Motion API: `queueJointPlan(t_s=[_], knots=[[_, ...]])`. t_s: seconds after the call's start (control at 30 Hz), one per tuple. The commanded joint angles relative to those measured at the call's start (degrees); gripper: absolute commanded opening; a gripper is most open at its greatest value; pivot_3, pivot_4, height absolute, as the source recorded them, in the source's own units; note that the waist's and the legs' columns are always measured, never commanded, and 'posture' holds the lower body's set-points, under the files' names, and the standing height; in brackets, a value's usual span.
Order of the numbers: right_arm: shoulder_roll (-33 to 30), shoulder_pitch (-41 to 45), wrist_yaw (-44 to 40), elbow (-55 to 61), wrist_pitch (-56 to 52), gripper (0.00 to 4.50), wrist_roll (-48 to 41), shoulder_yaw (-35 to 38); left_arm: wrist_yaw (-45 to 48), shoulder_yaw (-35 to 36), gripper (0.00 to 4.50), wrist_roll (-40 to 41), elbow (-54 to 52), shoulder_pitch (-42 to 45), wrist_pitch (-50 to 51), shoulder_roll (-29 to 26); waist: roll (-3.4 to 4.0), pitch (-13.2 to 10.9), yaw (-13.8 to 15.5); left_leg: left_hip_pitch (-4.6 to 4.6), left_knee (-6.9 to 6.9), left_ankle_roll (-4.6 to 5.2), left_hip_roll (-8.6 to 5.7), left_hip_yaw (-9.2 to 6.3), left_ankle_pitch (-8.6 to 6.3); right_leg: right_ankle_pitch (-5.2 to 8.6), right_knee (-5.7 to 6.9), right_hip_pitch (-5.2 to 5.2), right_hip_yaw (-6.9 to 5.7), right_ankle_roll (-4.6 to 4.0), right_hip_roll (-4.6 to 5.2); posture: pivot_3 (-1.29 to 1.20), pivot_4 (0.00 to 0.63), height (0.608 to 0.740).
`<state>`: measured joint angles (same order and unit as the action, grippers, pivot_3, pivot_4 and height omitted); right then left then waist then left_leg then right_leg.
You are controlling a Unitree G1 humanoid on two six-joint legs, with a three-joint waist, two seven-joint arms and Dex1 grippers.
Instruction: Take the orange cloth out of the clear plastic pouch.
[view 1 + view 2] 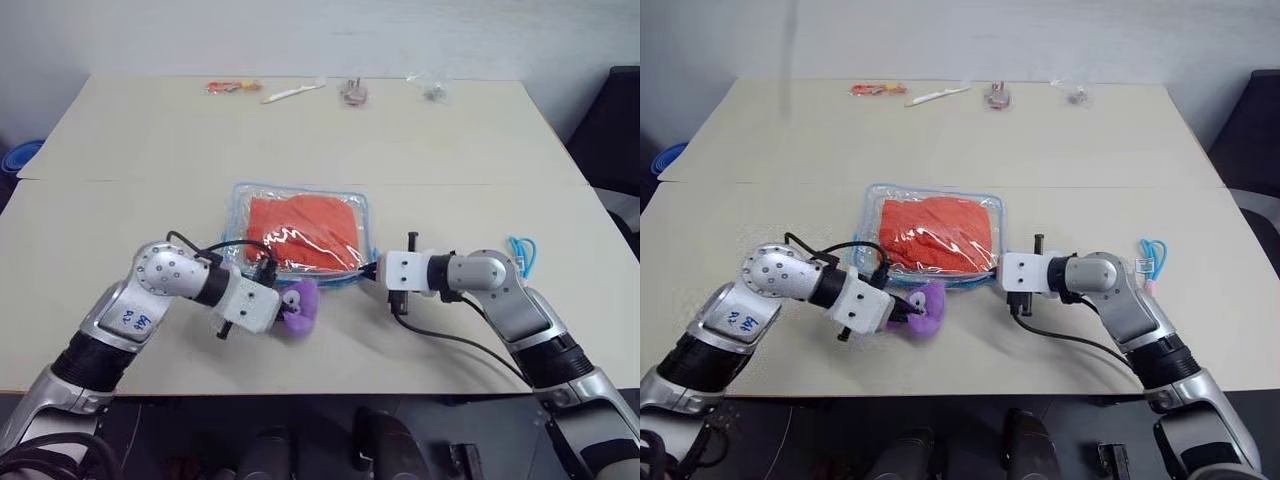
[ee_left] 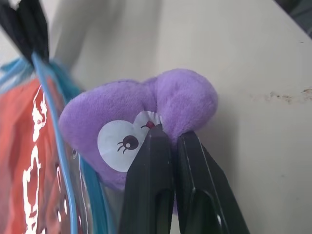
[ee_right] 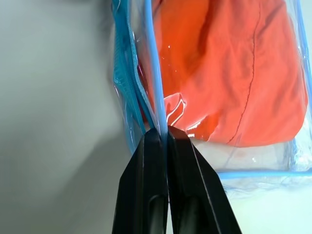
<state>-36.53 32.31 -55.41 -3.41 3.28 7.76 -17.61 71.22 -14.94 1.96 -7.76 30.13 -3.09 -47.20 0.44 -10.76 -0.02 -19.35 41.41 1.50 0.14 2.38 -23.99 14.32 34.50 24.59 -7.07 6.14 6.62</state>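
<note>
A: Cloth (image 1: 305, 230)?
B: Inside the pouch (image 1: 240, 205), flat on the table (image 1: 150, 150), between both grippers.
A: Right gripper (image 3: 162, 130)?
B: Fingers pressed together, pinching the pouch's blue edge at its near corner.
A: Left gripper (image 2: 168, 136)?
B: Fingers clamped shut on the purple toy (image 2: 180, 97), which sits just beside the pouch's near edge.
A: Beyond?
B: Small packets (image 1: 233, 87) well past both, at the far edge.

Blue handwriting on the left arm (image 1: 132, 320) is unreadable.
</note>
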Motion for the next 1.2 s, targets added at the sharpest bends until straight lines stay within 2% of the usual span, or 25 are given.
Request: queueJointPlan(t_s=[0.03,0.2,0.37,0.6,0.8,1.07,1.2], knots=[[-2.01,-0.77,0.45,1.56,0.79,0.00,-0.12,2.42,-1.44,4.77,0.01,1.50,-2.55,-0.77,3.55,-2.33,0.02,-0.01,-0.03,0.00,0.00,0.00,0.01,0.00,0.00,0.00,0.00,0.00,0.00,0.00,0.00,0.00,0.150,0.740],[-3.96,-1.73,0.00,3.01,1.95,0.00,-1.01,3.60,-2.42,13.95,0.01,5.64,-4.10,-5.71,11.47,-8.28,0.09,-0.05,-0.19,0.01,-0.06,-0.01,0.06,0.02,0.00,0.01,-0.01,0.03,0.01,-0.01,-0.02,0.00,0.150,0.740],[-6.69,-3.14,-2.12,4.58,4.55,0.00,-2.53,4.34,-0.80,25.27,0.01,13.93,-6.82,-13.00,20.72,-13.51,0.14,-0.09,-0.04,0.00,-0.07,-0.01,0.08,0.02,0.00,0.01,-0.04,0.02,0.02,-0.02,0.00,0.00,0.150,0.740],[-9.44,-4.27,-4.50,5.17,7.84,0.00,-3.96,5.07,2.50,34.19,0.01,17.22,-3.16,-19.46,22.03,-18.85,0.23,-0.14,-0.19,0.02,-0.10,-0.01,0.08,0.02,-0.01,0.01,-0.09,0.00,0.01,-0.02,-0.01,0.00,0.150,0.740],[-11.41,-4.48,-6.56,5.47,11.45,0.00,-6.96,6.26,2.78,34.63,0.01,15.15,1.97,-22.32,17.49,-20.48,0.30,-0.19,-0.20,0.08,-0.16,-0.03,0.07,0.10,-0.01,0.02,-0.10,0.01,0.05,-0.04,-0.02,0.00,0.150,0.740],[-10.59,-4.74,-6.26,6.78,9.70,0.00,-7.48,5.80,-1.19,29.60,0.01,16.97,-2.63,-20.99,20.49,-16.69,0.30,-0.19,-0.15,0.07,-0.15,-0.03,0.07,0.10,-0.01,0.02,-0.09,0.01,0.05,-0.04,-0.02,0.00,0.150,0.740],[-10.45,-6.19,-6.76,9.15,6.81,1.05,-8.56,5.89,-1.78,28.83,1.12,18.73,-4.12,-20.48,23.22,-15.80,0.29,-0.18,-0.14,0.07,-0.15,-0.03,0.09,0.11,-0.01,0.02,-0.08,0.02,0.05,-0.04,-0.04,0.00,0.150,0.740]])
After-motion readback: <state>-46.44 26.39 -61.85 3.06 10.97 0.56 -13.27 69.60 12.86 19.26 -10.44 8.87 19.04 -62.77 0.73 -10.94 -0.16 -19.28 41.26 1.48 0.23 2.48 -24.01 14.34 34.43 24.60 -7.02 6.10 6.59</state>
